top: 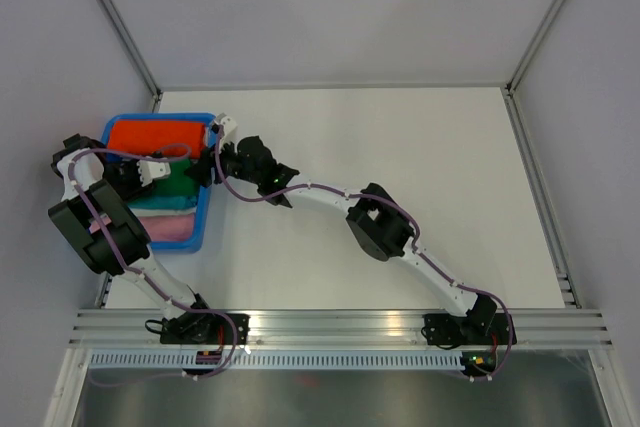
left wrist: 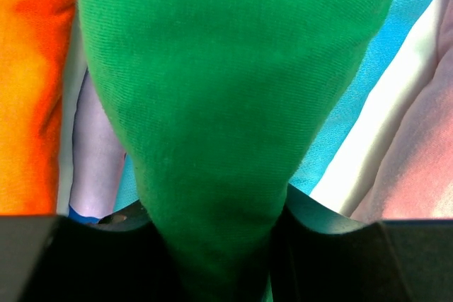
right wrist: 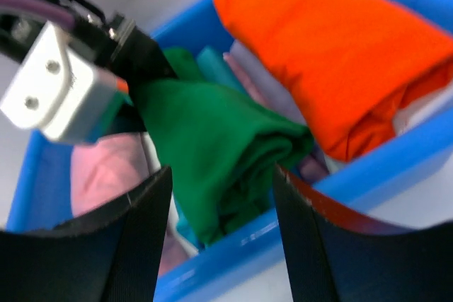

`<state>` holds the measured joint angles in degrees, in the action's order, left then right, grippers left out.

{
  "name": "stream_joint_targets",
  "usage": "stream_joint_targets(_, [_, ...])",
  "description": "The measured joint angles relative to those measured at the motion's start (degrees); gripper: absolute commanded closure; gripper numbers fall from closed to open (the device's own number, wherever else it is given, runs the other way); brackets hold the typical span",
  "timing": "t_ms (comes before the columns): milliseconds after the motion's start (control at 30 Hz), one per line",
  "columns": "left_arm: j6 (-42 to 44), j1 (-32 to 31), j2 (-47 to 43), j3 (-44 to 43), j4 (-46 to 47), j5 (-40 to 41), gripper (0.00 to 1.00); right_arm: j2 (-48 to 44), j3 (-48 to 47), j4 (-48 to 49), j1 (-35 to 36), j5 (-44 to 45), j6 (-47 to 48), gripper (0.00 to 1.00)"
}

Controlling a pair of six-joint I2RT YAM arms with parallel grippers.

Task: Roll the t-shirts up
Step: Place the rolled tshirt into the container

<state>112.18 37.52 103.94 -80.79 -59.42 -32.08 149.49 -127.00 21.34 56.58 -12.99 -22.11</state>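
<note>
my left gripper (left wrist: 216, 259) pinches green t-shirt (left wrist: 226, 104), soft knit, bunched, inside blue bin (right wrist: 368, 167) at left of table (top: 400, 167), between orange-red bundle (right wrist: 333, 54) and pink cloth (right wrist: 106, 167). my right gripper (right wrist: 219, 238) gaping, empty, over right edge of bin; shirt lies left of it. left arm nearer. shirt's long axis unclear.

green t-shirt (left wrist: 212, 104) pinched in the left gripper (left wrist: 216, 235) is fine knit cloth, matt and soft; orange bundle (right wrist: 340, 54) beyond the right gripper (right wrist: 221, 175) is smoother cloth, also matt; blue bin (right wrist: 382, 167) under that gripper is shiny plastic; right fingers (right wrist: 120, 245) are grainy matt black, kinda rubbery looking
</note>
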Motion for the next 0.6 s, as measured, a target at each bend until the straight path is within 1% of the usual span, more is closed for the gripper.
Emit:
stream_joint_targets(33, [0.0, 0.0, -0.02, 0.15, 0.11, 0.0, 0.56, 1.18, -0.94, 1.46, 0.37, 1.03, -0.59, 0.35])
stream_joint_targets(133, [0.0, 0.0, -0.07, 0.52, 0.46, 0.0, 0.55, 2.01, -2.43, 1.77, 1.33, 2.97, -2.25, 0.34])
stream_joint_targets(400, [0.0, -0.02, -0.09, 0.59, 0.61, 0.0, 0.54, 6.01, -9.29, 0.26, 2.71, 5.2, -3.78, 0.33])
stream_joint_targets(467, [0.02, -0.04, -0.09, 0.59, 0.63, 0.0, 0.52, 6.08, -9.68, -0.48, 2.95, 5.92, -3.76, 0.39])
stream_joint_targets(500, [0.02, -0.04, -0.09, 0.59, 0.61, 0.0, 0.52, 6.05, -9.75, -0.85, 3.02, 6.43, -3.76, 0.44])
stream_joint_targets(533, [0.02, -0.04, -0.09, 0.59, 0.63, 0.0, 0.5, 6.14, -9.77, -1.01, 3.08, 6.84, -3.78, 0.53])
stream_joint_targets(600, [0.02, -0.04, -0.11, 0.59, 0.59, -0.02, 0.47, 6.67, -10.29, -1.33, 3.17, 7.5, -4.2, 0.62])
